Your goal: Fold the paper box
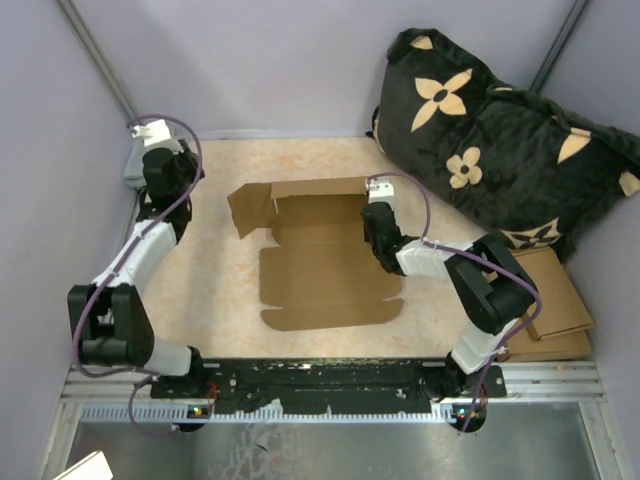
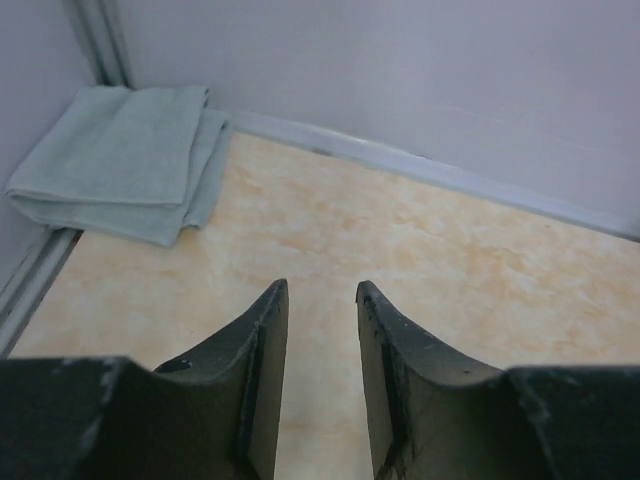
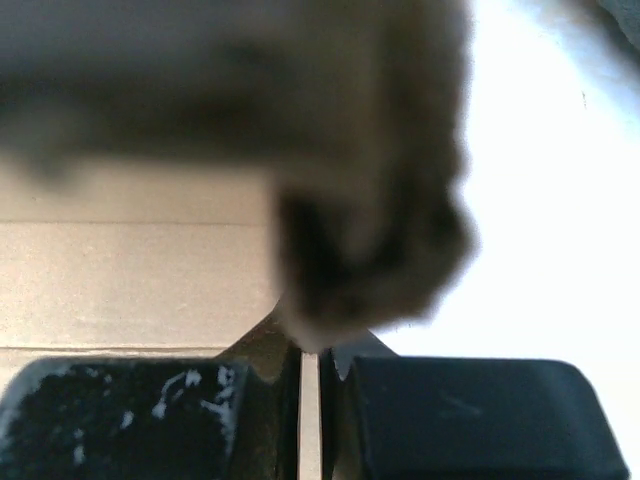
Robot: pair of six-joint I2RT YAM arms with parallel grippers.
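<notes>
The paper box [image 1: 325,270] lies in the middle of the table as a brown die-cut sheet. Its rear wall and left rear flap [image 1: 248,208] stand raised. My right gripper [image 1: 377,212] is at the box's right rear side. In the right wrist view this gripper [image 3: 310,350] is shut on a thin cardboard edge [image 3: 310,420] of the box, with a blurred brown flap [image 3: 370,200] just ahead and a flat panel [image 3: 130,270] to the left. My left gripper [image 1: 152,148] is at the far left rear, away from the box. Its fingers [image 2: 320,290] stand apart over bare tabletop, holding nothing.
A black cushion with tan flowers [image 1: 500,150] fills the back right corner. Stacked thicker cardboard pieces [image 1: 555,310] lie at the right edge. A folded pale green towel [image 2: 120,160] lies in the back left corner against the walls [image 2: 400,80].
</notes>
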